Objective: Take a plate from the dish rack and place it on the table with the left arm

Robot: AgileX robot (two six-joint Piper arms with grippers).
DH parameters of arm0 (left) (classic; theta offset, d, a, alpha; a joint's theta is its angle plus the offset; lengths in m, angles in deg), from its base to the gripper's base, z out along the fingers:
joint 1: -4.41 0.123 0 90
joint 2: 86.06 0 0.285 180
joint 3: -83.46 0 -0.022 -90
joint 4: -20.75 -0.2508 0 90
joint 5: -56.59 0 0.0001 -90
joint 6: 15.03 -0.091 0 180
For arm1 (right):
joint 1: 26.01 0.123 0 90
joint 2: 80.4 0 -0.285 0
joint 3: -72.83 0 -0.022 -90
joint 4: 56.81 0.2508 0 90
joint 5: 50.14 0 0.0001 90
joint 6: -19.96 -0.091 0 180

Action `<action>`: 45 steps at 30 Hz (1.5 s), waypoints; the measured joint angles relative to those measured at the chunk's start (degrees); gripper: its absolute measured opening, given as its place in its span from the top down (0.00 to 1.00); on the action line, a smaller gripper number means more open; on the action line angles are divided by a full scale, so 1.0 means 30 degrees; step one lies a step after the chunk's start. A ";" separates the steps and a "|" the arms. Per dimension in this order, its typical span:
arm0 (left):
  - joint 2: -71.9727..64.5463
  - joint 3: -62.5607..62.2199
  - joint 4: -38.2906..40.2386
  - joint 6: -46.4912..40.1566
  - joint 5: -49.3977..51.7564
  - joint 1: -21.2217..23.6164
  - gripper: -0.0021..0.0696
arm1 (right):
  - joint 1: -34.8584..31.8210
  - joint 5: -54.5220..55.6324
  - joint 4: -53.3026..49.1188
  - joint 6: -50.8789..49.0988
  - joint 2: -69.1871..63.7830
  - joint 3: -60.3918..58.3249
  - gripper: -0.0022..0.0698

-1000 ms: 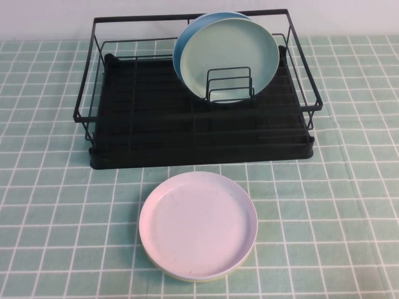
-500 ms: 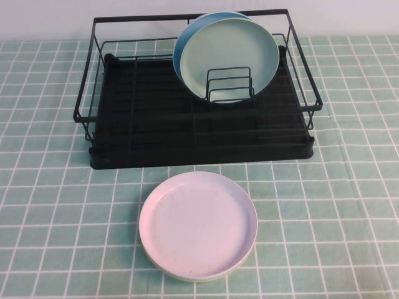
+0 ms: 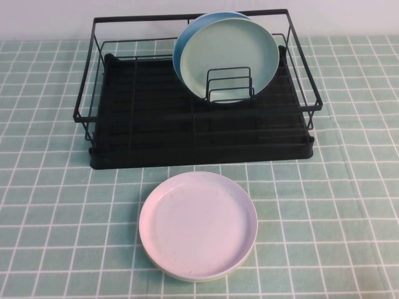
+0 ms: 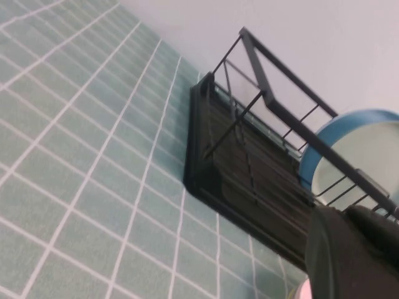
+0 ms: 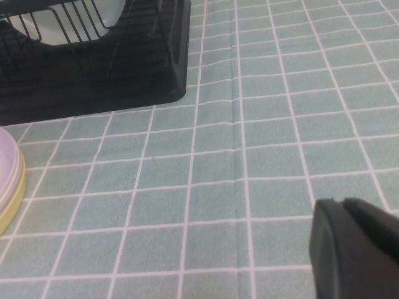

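Rack's left half lies open; wire dividers front the mint plate.

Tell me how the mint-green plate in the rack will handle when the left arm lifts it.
The mint-green plate looks rigid and smooth, so probably slippery. It stands on edge against the sky-blue plate in the dish rack, so it may tip or roll. The left gripper and right gripper are away from it.
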 joint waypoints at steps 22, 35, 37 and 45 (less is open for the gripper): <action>-0.3067 -0.4691 0.0083 0.1271 0.3013 0.0000 0.98 | 0.0000 0.0000 0.0000 0.0000 0.0000 0.0000 1.00; -1.3201 -1.6620 0.4665 -1.5432 1.1212 0.0000 0.98 | 0.0000 0.0000 0.0000 0.0000 0.0000 0.0000 1.00; -1.4057 -1.7337 0.5447 -1.5703 1.0552 0.0000 0.98 | 0.0000 0.0000 0.0000 0.0000 0.0000 0.0000 1.00; -2.0177 -2.1906 0.6587 -2.0422 1.2969 0.0000 0.98 | 0.0000 0.0000 0.0000 0.0000 0.0000 0.0000 1.00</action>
